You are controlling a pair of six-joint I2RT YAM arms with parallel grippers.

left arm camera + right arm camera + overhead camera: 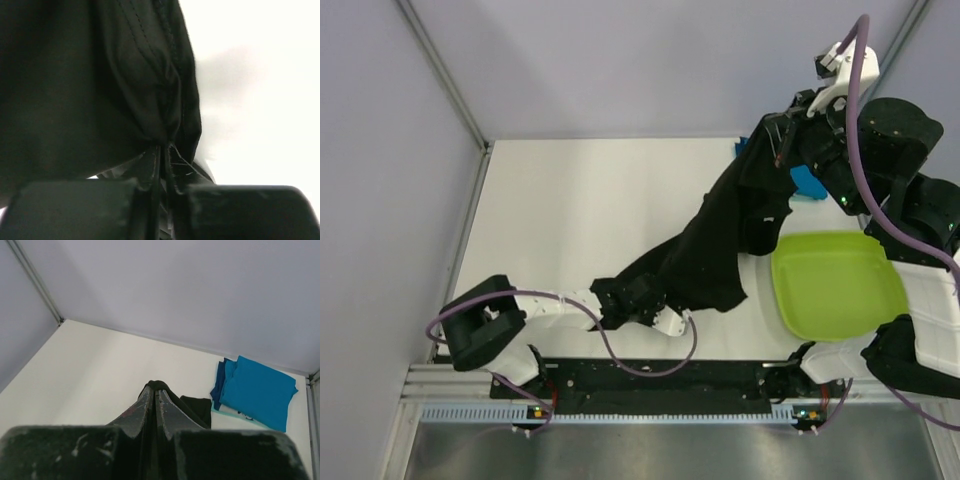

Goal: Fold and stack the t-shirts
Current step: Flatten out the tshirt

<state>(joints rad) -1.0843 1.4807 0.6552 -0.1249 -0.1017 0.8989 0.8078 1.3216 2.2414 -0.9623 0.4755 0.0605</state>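
A black t-shirt [705,250] hangs stretched in the air between both grippers, from near centre up to the far right. My left gripper [632,300] is shut on its lower edge; in the left wrist view the black cloth [100,75] bunches right at the closed tips [161,147]. My right gripper [782,135] is raised at the far right and shut on the upper edge; a fold of black cloth [158,385] shows at its tips [156,390]. Folded teal-blue t-shirts [257,392] lie stacked at the far right corner, partly hidden in the top view [808,183].
A lime-green plastic tub [835,285] stands at the near right, beside the hanging shirt. The white table [570,210] stretches left and back. Grey walls close it in, with a metal frame post [440,70] at the left.
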